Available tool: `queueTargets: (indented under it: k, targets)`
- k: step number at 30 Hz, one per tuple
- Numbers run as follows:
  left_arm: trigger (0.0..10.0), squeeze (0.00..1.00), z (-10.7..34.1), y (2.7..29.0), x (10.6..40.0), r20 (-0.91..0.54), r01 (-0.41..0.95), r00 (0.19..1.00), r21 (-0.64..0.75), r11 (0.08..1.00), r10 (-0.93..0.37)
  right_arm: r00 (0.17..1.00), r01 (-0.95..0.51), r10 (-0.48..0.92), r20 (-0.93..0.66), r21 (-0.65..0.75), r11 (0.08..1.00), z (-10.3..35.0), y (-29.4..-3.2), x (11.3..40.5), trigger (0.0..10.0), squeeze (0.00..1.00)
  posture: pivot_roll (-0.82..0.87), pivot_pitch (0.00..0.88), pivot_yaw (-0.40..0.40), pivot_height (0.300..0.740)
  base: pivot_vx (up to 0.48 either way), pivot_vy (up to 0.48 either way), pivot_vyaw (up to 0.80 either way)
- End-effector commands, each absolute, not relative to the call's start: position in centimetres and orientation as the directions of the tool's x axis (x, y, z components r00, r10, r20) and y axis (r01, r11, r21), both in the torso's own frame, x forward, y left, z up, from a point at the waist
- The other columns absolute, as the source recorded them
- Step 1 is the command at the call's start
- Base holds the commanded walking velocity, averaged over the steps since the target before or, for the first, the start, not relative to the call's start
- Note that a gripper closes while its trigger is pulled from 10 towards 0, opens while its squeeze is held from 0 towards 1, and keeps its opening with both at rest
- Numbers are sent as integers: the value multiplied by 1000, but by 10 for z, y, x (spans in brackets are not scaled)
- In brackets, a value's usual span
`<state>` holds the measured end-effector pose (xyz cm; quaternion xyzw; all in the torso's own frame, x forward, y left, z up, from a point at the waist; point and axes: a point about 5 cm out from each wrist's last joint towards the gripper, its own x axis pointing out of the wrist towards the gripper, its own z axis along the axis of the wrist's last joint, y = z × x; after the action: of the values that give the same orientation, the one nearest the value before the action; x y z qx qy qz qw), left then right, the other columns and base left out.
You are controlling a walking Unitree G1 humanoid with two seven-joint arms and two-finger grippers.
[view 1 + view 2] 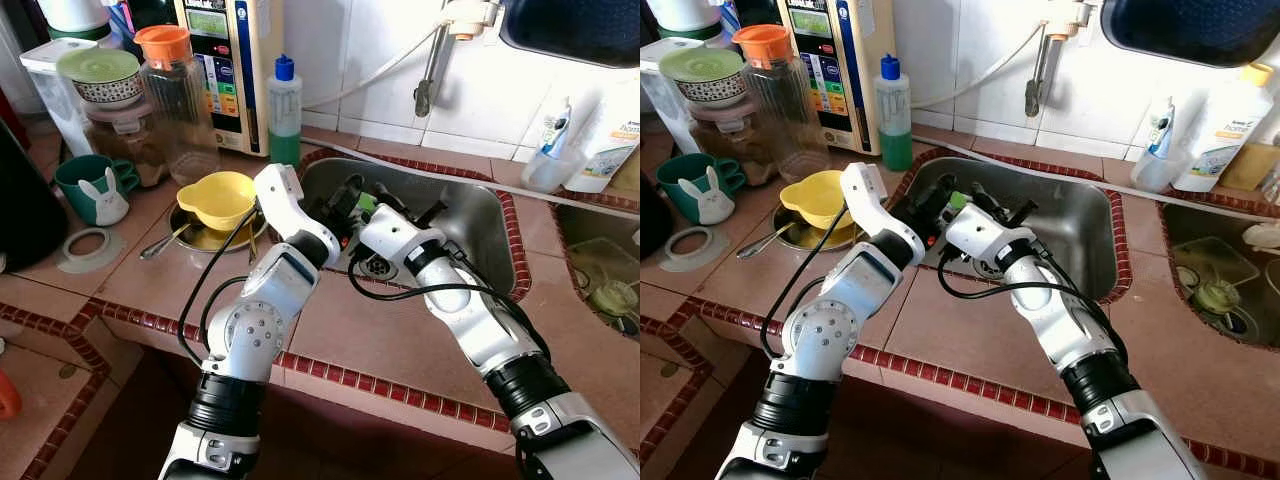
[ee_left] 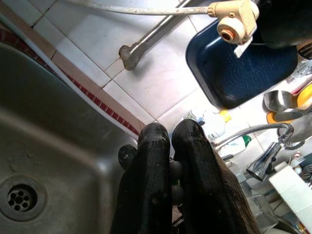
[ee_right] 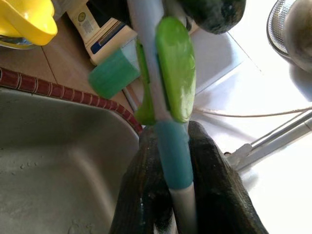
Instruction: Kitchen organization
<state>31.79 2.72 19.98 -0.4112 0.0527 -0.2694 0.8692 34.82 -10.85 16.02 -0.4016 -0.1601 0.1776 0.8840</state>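
2 grippers meet over the near-left part of the steel sink (image 1: pixel 470 215), fingertips close together. Far to the left of them on the tiled counter: teal rabbit mug (image 1: pixel 92 187), glass jar with orange lid (image 1: pixel 175 95), and, nearer, a yellow cup (image 1: pixel 218 197) sitting in a metal dish with a spoon (image 1: pixel 160 243). Green soap bottle (image 1: pixel 285 108) stands behind and left of the grippers, against the wall.

Left gripper (image 1: pixel 340 205): fingers (image 2: pixel 156 185) pressed together, clenched, with something small and dark between them that cannot be identified; sink drain (image 2: pixel 20 197) lies below it.

Right gripper (image 1: pixel 392 208): clamped on a utensil (image 3: pixel 168 102) with white shaft, teal grip and green plastic head; the utensil projects past the fingertips toward the left gripper, above the sink basin.

To the right of the right gripper, well apart: clear cup with tube (image 1: pixel 552 160), white bottle (image 1: pixel 608 135), and a 2nd basin (image 1: pixel 600 270).
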Motion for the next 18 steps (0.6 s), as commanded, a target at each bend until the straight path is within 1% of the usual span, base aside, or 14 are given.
queueTargets:
  k: [1, 4, 5, 6, 7, 10, 12, 18]
  targets:
    - [10000, 133, 215, -13, 303, 185, 479, 782, -790, 384, -595, 880, -176, 445, 165, -758, 628, 165, -109, 348, 0, 0, 117, 0, -26, 740, 0, 0, 0]
    - [10000, 161, 214, -13, 303, 181, 478, 781, -789, 385, -598, 880, -171, 443, 171, -756, 632, 165, -111, 348, 0, 0, 114, 0, -24, 740, 0, 0, 0]
    - [10000, 875, 214, -13, 303, 183, 478, 781, -791, 382, -598, 880, -171, 442, 171, -756, 632, 165, -111, 347, 0, 0, 114, 0, -24, 740, 0, 0, 0]
    - [10000, 875, 214, -13, 303, 184, 477, 781, -793, 380, -597, 881, -171, 442, 171, -756, 632, 165, -111, 347, 0, 0, 114, 0, -24, 740, 0, 0, 0]
    - [10000, 1000, 214, -13, 303, 184, 477, 781, -793, 378, -597, 881, -170, 442, 171, -756, 632, 165, -111, 347, 0, 0, 114, 0, -24, 740, 0, 0, 0]
    - [10000, 1000, 215, -12, 304, 198, 476, 779, -805, 355, -595, 881, -171, 441, 169, -757, 631, 164, -112, 347, 0, 0, 115, 0, -24, 740, 0, 0, 0]
    - [10000, 1000, 213, -11, 305, 182, 470, 786, -797, 380, -591, 881, -171, 442, 170, -757, 631, 165, -111, 347, 0, 0, 115, 0, -23, 740, 0, 0, 0]
    - [10000, 1000, 214, -10, 305, 186, 471, 789, -796, 381, -586, 879, -173, 446, 168, -758, 628, 165, -111, 348, 0, 0, 119, 0, -25, 740, 0, 0, 0]
